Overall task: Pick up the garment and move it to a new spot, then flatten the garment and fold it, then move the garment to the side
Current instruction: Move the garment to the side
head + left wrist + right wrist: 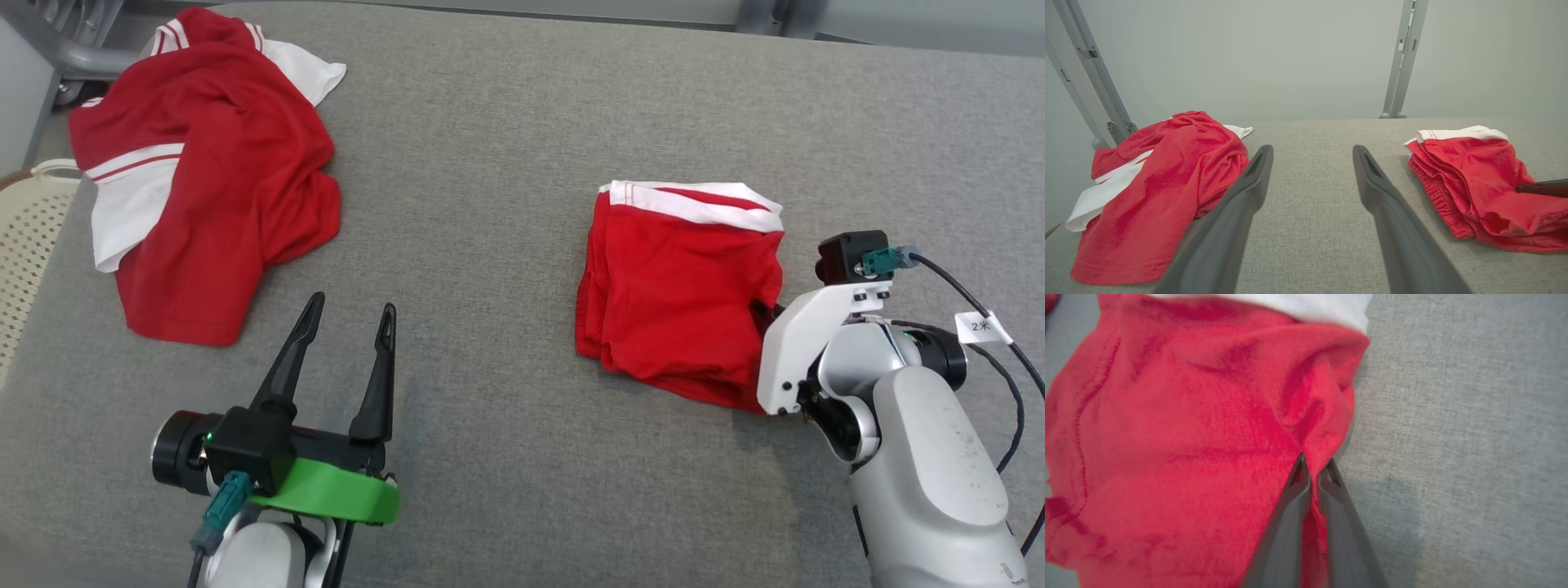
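Note:
The garment (678,286), red with a white band, lies folded on the right of the grey surface (506,204). My right gripper (1314,469) is shut on a pinch of its red cloth at the right edge. In the head view my pale wrist hides most of those fingers. One of its dark fingers (1541,188) lies against the garment (1474,175) in the left wrist view. My left gripper (353,306) is open and holds nothing, standing above bare surface between the two cloth piles. In its own view the left gripper (1312,151) points at the back wall.
A second red-and-white garment (212,163) lies crumpled at the far left of the surface. A cream perforated basket (24,245) stands past the left edge. Grey metal frame posts (1404,57) rise behind the surface. A cable (992,327) hangs off my right wrist.

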Controlling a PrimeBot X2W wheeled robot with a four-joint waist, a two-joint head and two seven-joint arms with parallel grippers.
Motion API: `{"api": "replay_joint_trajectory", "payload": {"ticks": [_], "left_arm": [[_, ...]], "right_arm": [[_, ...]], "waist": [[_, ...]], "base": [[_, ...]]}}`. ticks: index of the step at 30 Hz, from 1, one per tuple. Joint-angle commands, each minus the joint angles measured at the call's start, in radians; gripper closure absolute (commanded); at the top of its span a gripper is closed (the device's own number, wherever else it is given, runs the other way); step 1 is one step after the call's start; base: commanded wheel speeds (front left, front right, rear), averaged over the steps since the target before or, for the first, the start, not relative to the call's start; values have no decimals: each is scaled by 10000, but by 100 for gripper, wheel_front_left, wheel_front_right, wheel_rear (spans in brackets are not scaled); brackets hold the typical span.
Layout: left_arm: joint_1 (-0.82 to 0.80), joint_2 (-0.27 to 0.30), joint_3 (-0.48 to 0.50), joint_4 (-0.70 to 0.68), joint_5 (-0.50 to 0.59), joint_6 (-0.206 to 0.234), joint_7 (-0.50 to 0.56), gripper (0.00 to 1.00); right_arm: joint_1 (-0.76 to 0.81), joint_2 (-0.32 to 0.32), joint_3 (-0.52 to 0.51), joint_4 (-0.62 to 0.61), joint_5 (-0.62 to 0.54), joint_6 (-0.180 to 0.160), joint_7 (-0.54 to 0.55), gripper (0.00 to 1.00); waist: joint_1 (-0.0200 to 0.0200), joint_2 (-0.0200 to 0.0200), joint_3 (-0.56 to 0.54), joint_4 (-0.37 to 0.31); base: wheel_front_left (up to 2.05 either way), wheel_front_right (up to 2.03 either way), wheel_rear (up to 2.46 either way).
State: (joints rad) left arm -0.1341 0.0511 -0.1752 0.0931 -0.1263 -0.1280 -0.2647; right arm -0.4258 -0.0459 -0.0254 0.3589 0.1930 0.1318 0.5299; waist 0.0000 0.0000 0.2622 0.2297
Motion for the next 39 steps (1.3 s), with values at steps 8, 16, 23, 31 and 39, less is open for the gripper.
{"api": "replay_joint_trajectory", "payload": {"ticks": [8, 16, 23, 31, 39], "left_arm": [[-376, 95, 222, -231, 175, -27, 2, 0], [-719, 287, 236, -620, 306, -28, 2, 0], [-1099, 639, 277, -1083, 452, -29, 2, 0], [-1665, 1023, 26, -1631, 649, -28, 2, 0], [-1973, 1261, -159, -1847, 741, -29, 2, 0]], "right_arm": [[-373, -476, 417, -365, -1100, -21, 219, 100], [-1076, -1861, 890, -356, -890, -22, -58, 100], [-2016, -3118, 1827, 33, -394, -20, -253, 100], [-3011, -4487, 1888, 666, -422, -22, -793, 100], [-3847, -5688, 2253, 1503, -777, -22, -1537, 100]], "waist": [[0, 0, 405, -1235], [0, 0, 1014, -2401], [0, 0, 1864, -3246], [0, 0, 2936, -3752], [0, 0, 3582, -3829]], "base": [[0, 0, 0], [0, 0, 0], [0, 0, 0], [0, 0, 0], [0, 0, 0]]}}
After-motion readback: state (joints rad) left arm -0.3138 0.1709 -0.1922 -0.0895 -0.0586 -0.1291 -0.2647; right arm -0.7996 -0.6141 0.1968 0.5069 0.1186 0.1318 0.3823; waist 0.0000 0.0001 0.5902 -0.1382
